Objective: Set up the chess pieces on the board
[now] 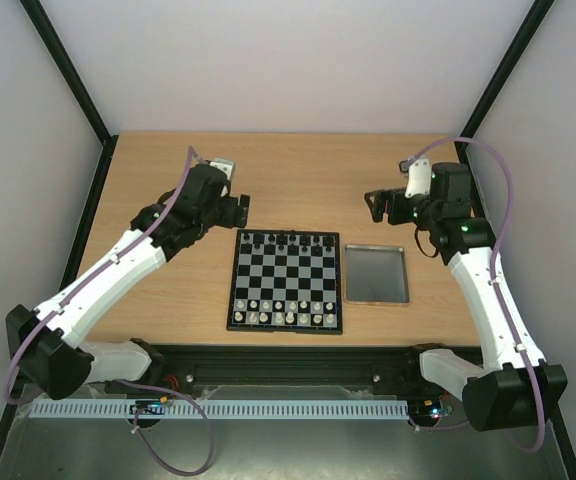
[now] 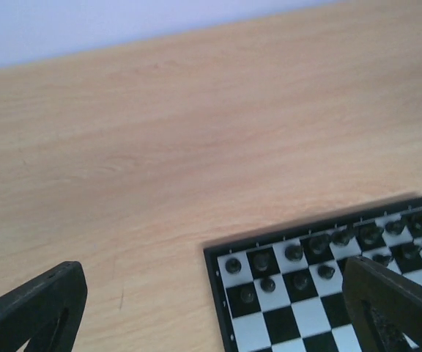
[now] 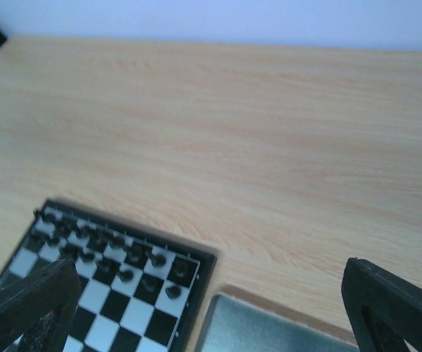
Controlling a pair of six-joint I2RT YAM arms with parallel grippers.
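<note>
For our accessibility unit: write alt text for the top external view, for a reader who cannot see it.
A small chessboard sits on a wooden table, cream-white chess pieces lined along its near rows and black pieces along its far rows. A metal tray lies right of it. Robot arms flank the board, left gripper and right gripper open and empty.
</note>
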